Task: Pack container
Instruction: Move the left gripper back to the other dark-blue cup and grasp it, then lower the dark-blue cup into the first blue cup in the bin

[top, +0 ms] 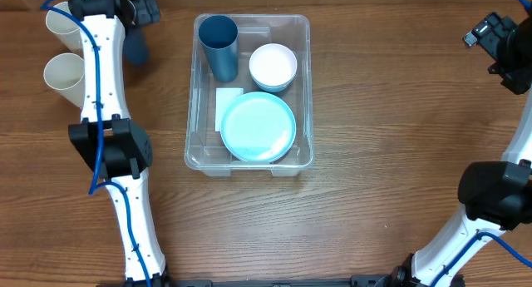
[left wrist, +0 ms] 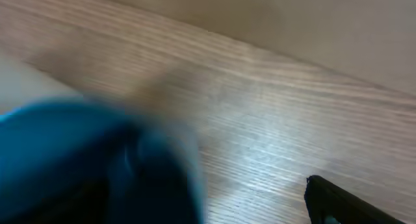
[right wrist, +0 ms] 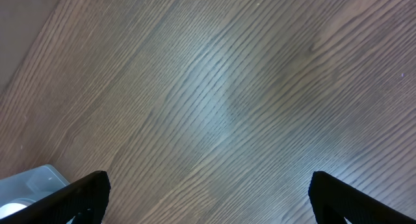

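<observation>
My left gripper point(top: 137, 27) is up in the far-left corner with a dark blue cup point(top: 135, 48) right at its tip. The wrist cam's a blur, so I can't tell if it's pinching or spread. Right gripper point(right wrist: 208, 195) is spread wide, holding nothing. The container point(top: 199, 150) sits mid-table with a second blue cup point(top: 219, 46), white bowl point(top: 273, 65) and plate point(top: 258, 126) inside. My worry is a shaky hold: that cup could drop or clip the rim.
</observation>
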Tool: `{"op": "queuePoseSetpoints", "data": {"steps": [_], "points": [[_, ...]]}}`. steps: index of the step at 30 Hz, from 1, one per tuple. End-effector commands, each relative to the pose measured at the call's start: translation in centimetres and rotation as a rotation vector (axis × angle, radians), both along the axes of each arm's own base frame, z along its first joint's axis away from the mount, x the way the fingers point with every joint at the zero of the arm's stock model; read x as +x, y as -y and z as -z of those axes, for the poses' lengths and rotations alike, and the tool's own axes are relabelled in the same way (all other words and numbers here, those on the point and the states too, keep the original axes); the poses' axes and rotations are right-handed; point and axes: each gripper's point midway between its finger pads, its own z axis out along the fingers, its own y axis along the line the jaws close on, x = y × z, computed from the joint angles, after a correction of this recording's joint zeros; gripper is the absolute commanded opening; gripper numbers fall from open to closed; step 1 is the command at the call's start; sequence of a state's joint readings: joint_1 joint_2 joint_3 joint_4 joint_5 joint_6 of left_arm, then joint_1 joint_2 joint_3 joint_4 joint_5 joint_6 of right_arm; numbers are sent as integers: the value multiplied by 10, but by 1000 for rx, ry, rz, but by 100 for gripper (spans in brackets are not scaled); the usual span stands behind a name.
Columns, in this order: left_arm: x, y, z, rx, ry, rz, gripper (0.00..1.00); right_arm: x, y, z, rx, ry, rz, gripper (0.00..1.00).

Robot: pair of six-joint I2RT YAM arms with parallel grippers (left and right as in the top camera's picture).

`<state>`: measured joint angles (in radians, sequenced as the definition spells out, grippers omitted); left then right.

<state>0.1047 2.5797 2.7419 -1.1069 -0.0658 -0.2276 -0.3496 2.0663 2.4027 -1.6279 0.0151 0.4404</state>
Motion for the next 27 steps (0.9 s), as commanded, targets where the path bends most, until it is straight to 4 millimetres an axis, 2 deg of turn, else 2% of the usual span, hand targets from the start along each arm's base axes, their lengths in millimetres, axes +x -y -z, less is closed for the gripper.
{"op": "queuePoseSetpoints", "data": {"steps": [1,4,5,6,9,11,12,13,15,18,21,23,24,25,27], "points": [[2,5,4,-4,-4,29,62,0,1,-11,-21,29,-1,100],[3,8,3,-6,0,33,16,0,1,-11,-21,30,-1,100],[4,13,3,-27,4,50,6,0,1,-11,-21,29,-1,100],[4,18,2,-45,6,65,4,0,1,-11,-21,30,-1,100],[3,32,-1,-65,6,95,4,0,1,-11,-20,30,-1,100],[2,43,-16,-61,29,113,4,0,1,-11,-20,30,-1,100],[-2,49,-39,-64,63,105,4,0,1,-11,-21,30,-1,100],[-4,50,-50,-71,77,96,4,0,1,-11,-20,30,-1,100],[-19,52,-95,-82,136,80,4,0,1,-11,-21,30,-1,100],[-55,46,-154,-42,184,53,4,0,1,-11,-21,29,-1,100],[-87,48,-195,-40,220,56,4,0,1,-11,-21,30,-1,100],[-108,68,-221,-68,250,121,4,0,1,-11,-21,30,-1,100],[-119,89,-235,-72,272,204,4,0,1,-11,-20,30,-1,100],[-128,116,-247,-66,294,308,4,0,1,-11,-21,29,-1,100],[-141,173,-258,8,326,513,4,0,1,-11,-21,30,-1,100]]}}
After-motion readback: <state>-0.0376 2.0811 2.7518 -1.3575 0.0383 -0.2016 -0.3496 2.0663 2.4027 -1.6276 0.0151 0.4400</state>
